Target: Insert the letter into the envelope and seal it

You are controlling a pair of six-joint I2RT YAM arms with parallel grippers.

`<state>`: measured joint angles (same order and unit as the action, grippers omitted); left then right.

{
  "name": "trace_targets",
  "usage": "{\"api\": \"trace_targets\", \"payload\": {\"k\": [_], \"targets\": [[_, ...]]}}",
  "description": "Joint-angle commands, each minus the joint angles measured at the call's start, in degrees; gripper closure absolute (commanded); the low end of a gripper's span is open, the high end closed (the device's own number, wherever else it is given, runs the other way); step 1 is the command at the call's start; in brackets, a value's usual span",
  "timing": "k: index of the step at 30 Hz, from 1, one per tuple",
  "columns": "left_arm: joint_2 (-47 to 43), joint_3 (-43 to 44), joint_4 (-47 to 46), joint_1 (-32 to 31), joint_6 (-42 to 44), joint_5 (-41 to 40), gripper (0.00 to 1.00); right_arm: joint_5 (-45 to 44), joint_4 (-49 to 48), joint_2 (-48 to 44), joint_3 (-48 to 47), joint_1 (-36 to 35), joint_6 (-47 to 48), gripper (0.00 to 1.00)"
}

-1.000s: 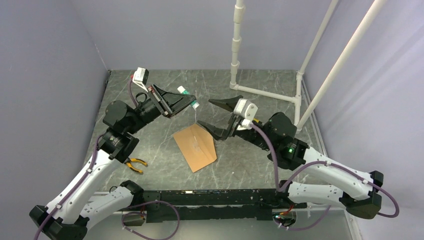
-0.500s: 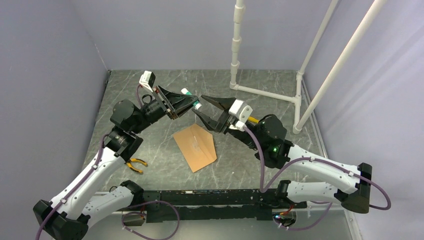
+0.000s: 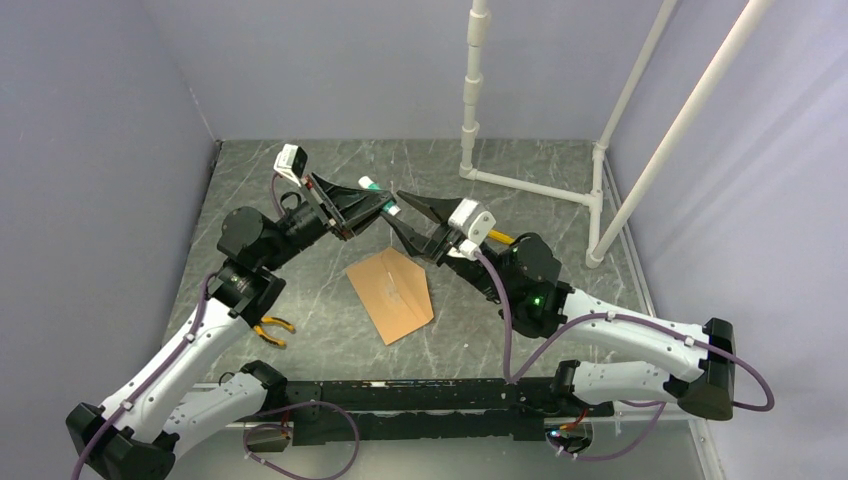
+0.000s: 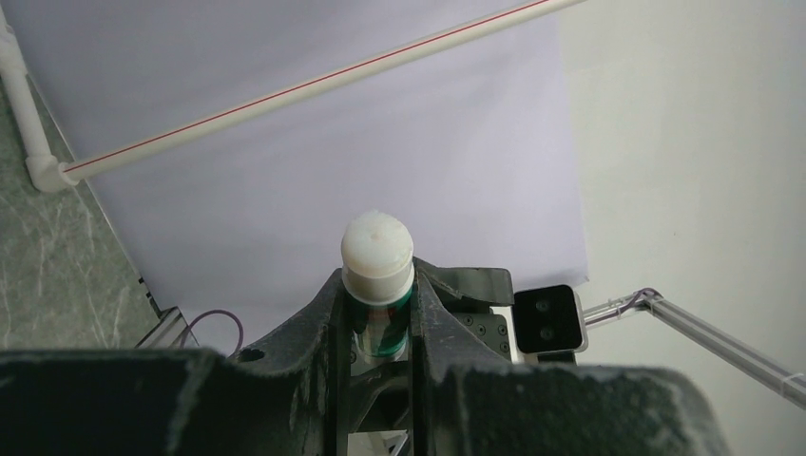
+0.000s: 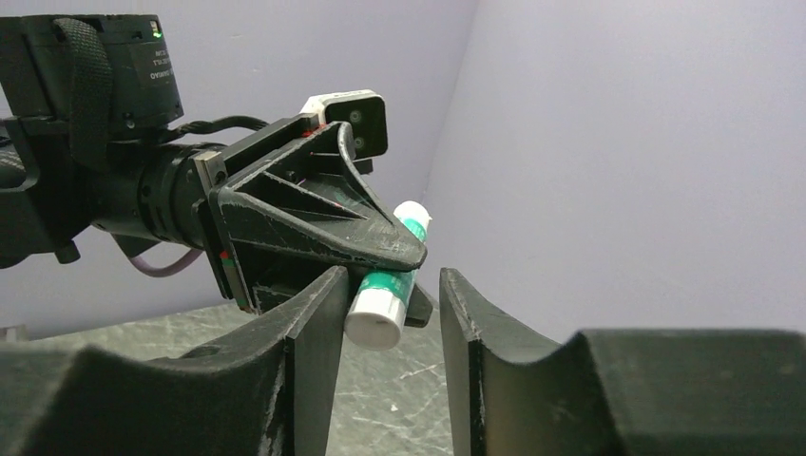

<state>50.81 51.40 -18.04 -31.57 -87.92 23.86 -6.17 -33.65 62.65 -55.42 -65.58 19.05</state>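
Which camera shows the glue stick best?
The right wrist view: the glue stick shows side-on, green middle and white ends. The left wrist view shows mostly its cap; the top view, a tiny speck.

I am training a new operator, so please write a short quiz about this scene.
1. True or false: the left fingers hold a glue stick.
2. Where is the envelope? A: flat on the table. B: in the right fingers. C: leaning on a pipe.
3. Which tool lies on the table near the left arm?
Key: 1 true; 2 A; 3 pliers.
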Motion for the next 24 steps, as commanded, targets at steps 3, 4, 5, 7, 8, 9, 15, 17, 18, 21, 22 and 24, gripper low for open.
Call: {"api": "trace_targets", "payload": {"k": [3, 4, 5, 7, 8, 9, 15, 17, 18, 21, 22, 24], "targets": [[-1.9, -1.1, -7.1, 0.1, -1.4, -0.8, 0.98, -2.2, -2.9, 0.7, -1.3, -0.1, 1.1, 0.58], [-1.7, -1.1, -7.2, 0.1, -1.3, -0.7, 0.98, -2.1, -2.9, 0.9, -1.3, -0.2, 1.3, 0.58], [-1.6, -1.0, -7.3, 0.1, -1.3, -0.4, 0.98, -2.1, -2.8, 1.0, -1.4, -0.1, 1.4, 0.58], [-1.3, -1.0, -7.8, 0.1, -1.8, -0.2, 0.98, -2.2, -2.3, 1.5, -1.9, -0.1, 2.2, 0.59], [-1.1, -1.0, -7.7, 0.1, -1.8, -0.1, 0.97, -2.5, -2.0, 1.7, -2.1, -0.2, 2.4, 0.58], [-1.0, -0.7, -7.5, 0.1, -1.8, 0.1, 0.98, -2.7, -1.6, 2.1, -2.4, -0.1, 2.6, 0.58], [-0.4, -0.5, -6.4, 0.2, -1.2, 0.6, 0.98, -3.2, -1.5, 2.9, -3.6, -0.2, 2.6, 0.61], [-0.4, -0.8, -6.5, 0.2, -1.2, 0.7, 0.98, -3.3, -1.4, 3.1, -4.0, -0.1, 2.7, 0.62], [-0.4, -0.9, -6.5, 0.1, -1.3, 0.7, 0.97, -3.5, -1.3, 3.2, -4.2, -0.2, 2.7, 0.66], [-0.2, -0.6, -6.4, 0.2, -0.6, 1.1, 0.97, -3.9, 0.0, 3.3, -4.8, -0.2, 2.6, 0.88], [-0.2, -0.2, -5.8, 0.2, 0.1, 1.4, 0.95, -4.1, 0.0, 3.1, -4.8, -0.1, 2.3, 0.94], [-0.2, 1.2, -3.4, 0.1, 2.6, 1.9, 0.84, -4.5, -0.6, 2.5, -4.1, -0.1, 1.9, 1.00]]}}
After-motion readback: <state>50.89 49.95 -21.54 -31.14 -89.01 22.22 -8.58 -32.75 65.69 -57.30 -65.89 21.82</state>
